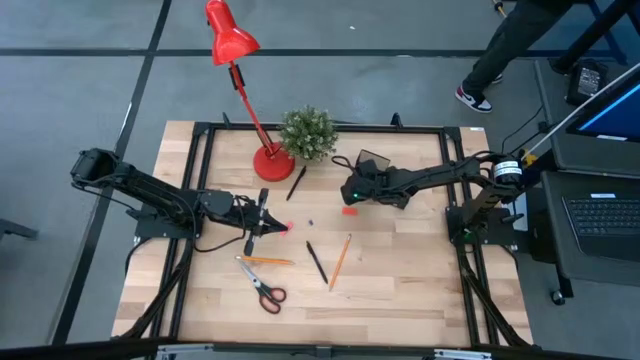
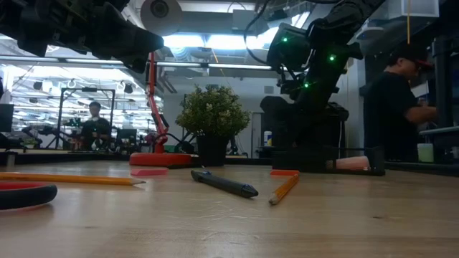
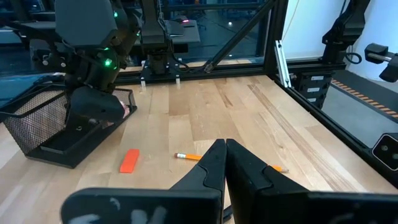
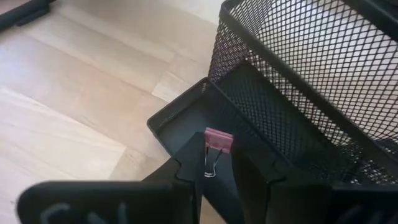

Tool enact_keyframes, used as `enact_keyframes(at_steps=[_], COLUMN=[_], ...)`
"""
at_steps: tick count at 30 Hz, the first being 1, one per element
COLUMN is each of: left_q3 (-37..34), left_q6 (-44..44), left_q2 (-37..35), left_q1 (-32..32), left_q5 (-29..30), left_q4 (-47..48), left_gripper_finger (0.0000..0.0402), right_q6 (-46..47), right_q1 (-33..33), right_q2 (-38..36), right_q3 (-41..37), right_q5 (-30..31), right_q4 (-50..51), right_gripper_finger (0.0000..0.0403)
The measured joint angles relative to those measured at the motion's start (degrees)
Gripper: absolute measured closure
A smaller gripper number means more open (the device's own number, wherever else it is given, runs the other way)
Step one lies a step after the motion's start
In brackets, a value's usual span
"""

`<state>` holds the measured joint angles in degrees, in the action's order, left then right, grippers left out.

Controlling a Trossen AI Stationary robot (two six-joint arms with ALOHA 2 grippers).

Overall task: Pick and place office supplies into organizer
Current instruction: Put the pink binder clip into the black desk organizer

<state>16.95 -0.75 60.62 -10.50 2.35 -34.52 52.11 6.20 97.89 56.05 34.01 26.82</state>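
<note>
right gripper (image 4: pixel 214 163) clamps pink binder clip (image 4: pixel 218 140) over organizer (image 4: pixel 292 118) front tray — left gripper (image 3: pixel 225 163) fingers pressed together, empty, mid-table.

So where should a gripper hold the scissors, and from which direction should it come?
From straight above. The scissors lie flat on the table, blade tips right by a pencil. I would grip the narrow part where blades meet handles, fingers closing across it; the handle loops look too wide.
</note>
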Motion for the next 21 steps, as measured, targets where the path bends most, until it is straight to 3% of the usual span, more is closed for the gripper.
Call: enact_keyframes(at_steps=[21], left_q3=[0.0], left_q6=[0.0], left_q2=[0.0], left_q1=[0.0], left_q5=[0.0], left_q4=[0.0], left_gripper_finger=[0.0396], right_q6=[-1.7], right_q1=[0.0], right_q2=[0.0], right_q3=[0.0], right_q5=[-1.1], right_q4=[1.2], right_gripper_finger=[0.0329])
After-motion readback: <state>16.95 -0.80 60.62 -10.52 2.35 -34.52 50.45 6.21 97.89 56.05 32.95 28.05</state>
